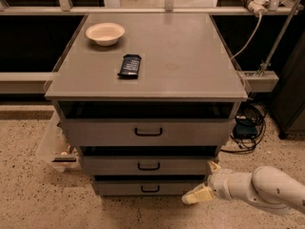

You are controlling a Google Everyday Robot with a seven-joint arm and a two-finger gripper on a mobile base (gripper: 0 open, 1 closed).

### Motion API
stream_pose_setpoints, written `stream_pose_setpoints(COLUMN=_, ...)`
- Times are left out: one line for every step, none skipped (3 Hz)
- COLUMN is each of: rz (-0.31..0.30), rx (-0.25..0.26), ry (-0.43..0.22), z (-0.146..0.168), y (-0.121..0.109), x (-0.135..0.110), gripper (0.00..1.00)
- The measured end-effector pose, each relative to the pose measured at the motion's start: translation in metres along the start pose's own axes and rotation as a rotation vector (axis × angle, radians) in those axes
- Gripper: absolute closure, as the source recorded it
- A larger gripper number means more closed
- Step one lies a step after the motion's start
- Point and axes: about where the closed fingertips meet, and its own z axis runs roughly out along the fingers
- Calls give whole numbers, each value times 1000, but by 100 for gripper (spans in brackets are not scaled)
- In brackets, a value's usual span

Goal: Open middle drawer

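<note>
1. Between the taller top drawer (105,132) and the lowest drawer (114,189), the middle drawer (109,166) lies with its wide, flat front running left to right.
2. Its black loop handle (148,166) sits at the centre of the front.
3. The gripper (202,182) hangs low at the cabinet's near right corner, fingers spread and empty. The handle lies to its left and slightly higher, so the reach is judged leftward.

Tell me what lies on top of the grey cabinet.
A cream bowl at the back left and a dark flat packet nearer the front lie on the cabinet top. The open gripper is low, by the right end of the middle drawer, whose inside is hidden.
</note>
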Motion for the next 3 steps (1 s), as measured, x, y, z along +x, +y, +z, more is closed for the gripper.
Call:
stream_pose_setpoints(rz=-39, rx=-51, ry=-25, z=29, y=-12, x=1, gripper=0)
stream_pose_setpoints(rz=-66, rx=-95, ry=-98, z=68, y=-39, x=-15, gripper=0)
stream_pose_setpoints(rz=-110, rx=-119, ry=-135, z=97, y=-60, x=-34, gripper=0)
